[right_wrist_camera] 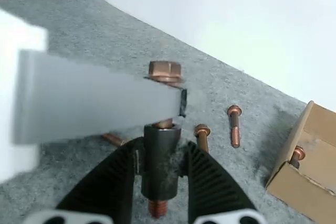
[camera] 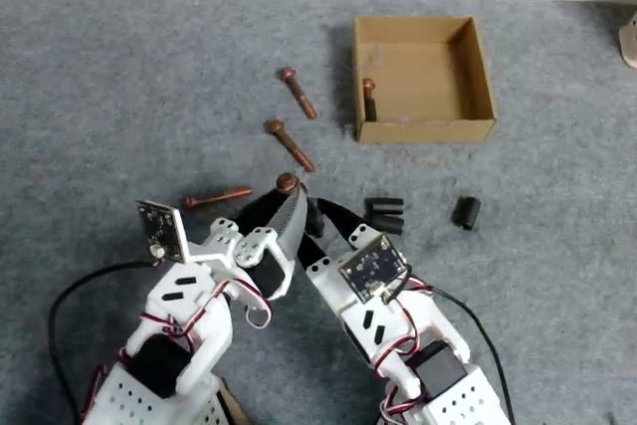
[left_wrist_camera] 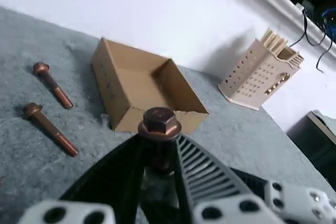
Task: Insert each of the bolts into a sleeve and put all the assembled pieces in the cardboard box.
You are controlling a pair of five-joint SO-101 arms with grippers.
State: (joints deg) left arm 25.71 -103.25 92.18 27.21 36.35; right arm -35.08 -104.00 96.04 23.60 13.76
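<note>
The left gripper [left_wrist_camera: 157,156] is clenched on one copper bolt [left_wrist_camera: 159,123], head up. The right gripper [right_wrist_camera: 159,174] grasps one black sleeve [right_wrist_camera: 160,150] below it, where the bolt's tip pokes out underneath and a blurred left finger hides much of the shank. Beyond them on the grey carpet [camera: 100,97] lie three loose bolts [camera: 299,92] [camera: 289,143] [camera: 217,196], a touching pair of sleeves [camera: 384,214] hard to separate, and a single sleeve [camera: 466,212]; the cardboard box [camera: 478,57] holds one assembled piece [camera: 369,100].
</note>
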